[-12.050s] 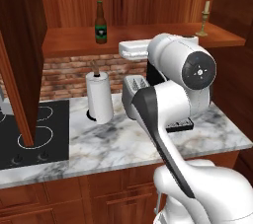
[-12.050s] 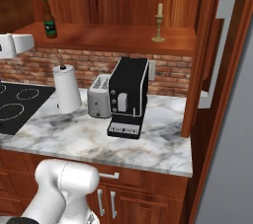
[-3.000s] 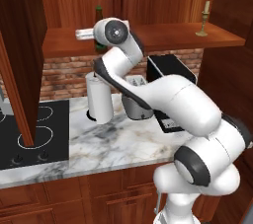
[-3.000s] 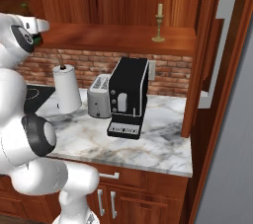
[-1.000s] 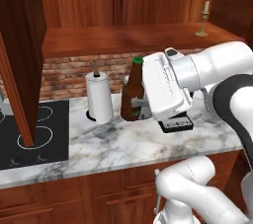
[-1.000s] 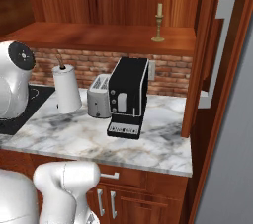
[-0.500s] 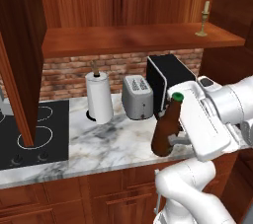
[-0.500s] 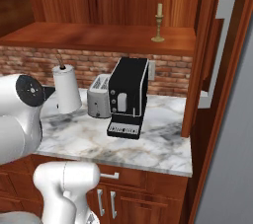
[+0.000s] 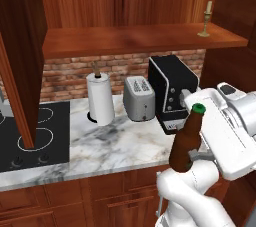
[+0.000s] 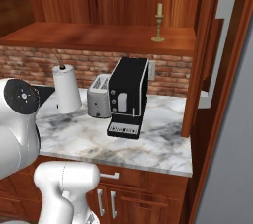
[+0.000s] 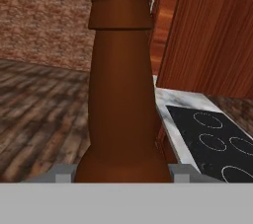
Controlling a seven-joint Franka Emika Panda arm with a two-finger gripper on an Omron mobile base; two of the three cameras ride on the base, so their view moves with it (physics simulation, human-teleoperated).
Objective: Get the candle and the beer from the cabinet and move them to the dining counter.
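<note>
Hand view: beer point(image 11: 121, 94) stands upright, clamped between the hand point(image 11: 118, 172) fingers.

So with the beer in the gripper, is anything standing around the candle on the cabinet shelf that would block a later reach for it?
Nothing visible does. The candle stands alone near the shelf's right end in the cabinet, open in front. The gripper holds the beer low, in front of the counter.
</note>
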